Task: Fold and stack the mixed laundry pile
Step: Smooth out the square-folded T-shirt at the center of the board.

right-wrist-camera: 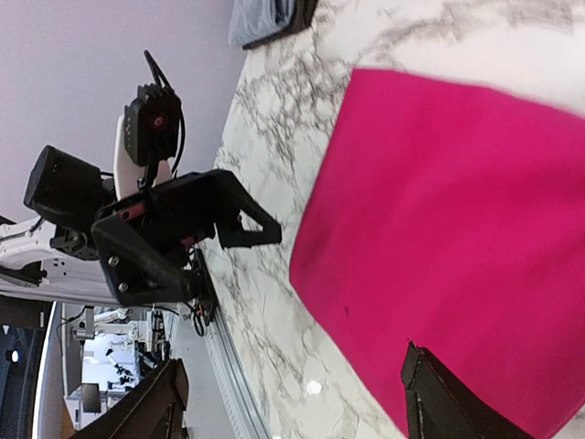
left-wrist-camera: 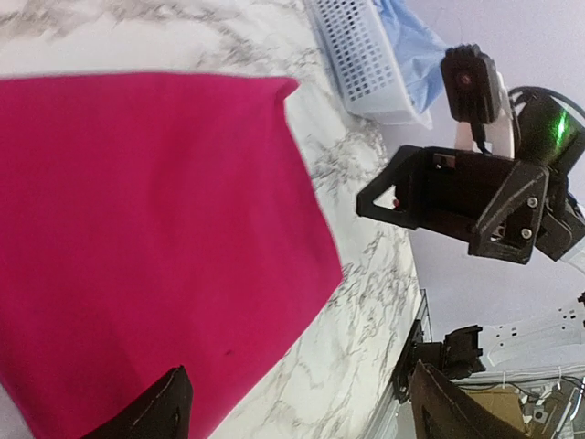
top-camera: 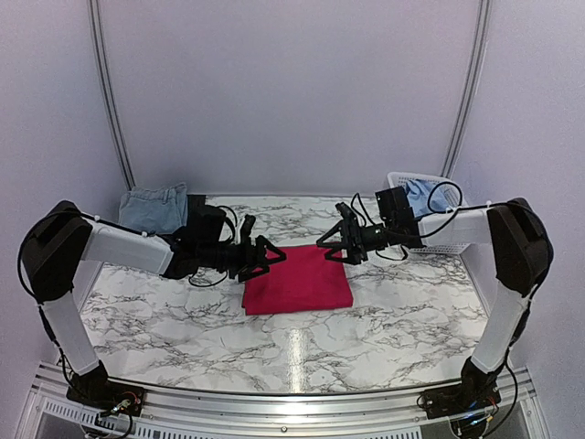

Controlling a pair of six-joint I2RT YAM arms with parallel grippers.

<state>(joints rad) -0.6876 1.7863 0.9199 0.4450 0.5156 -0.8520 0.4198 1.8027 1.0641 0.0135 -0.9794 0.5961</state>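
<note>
One pink-red T-shirt (top-camera: 298, 279), one denim piece (top-camera: 154, 208), one basket (left-wrist-camera: 361, 55)

Pink-red T-shirt (left-wrist-camera: 146, 238) lying flat, basket (left-wrist-camera: 361, 59) beyond

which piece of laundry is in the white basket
The light blue garment, bunched in the basket at the far right. The pink-red one lies folded flat mid-table, and the denim one sits at the far left.

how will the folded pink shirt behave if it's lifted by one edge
Probably floppy: the folded pink shirt lies flat and thin, so its layers would likely droop and unfold. It looks light for its size. Pushed on the glossy marble table, it may bunch rather than slide whole.
</note>
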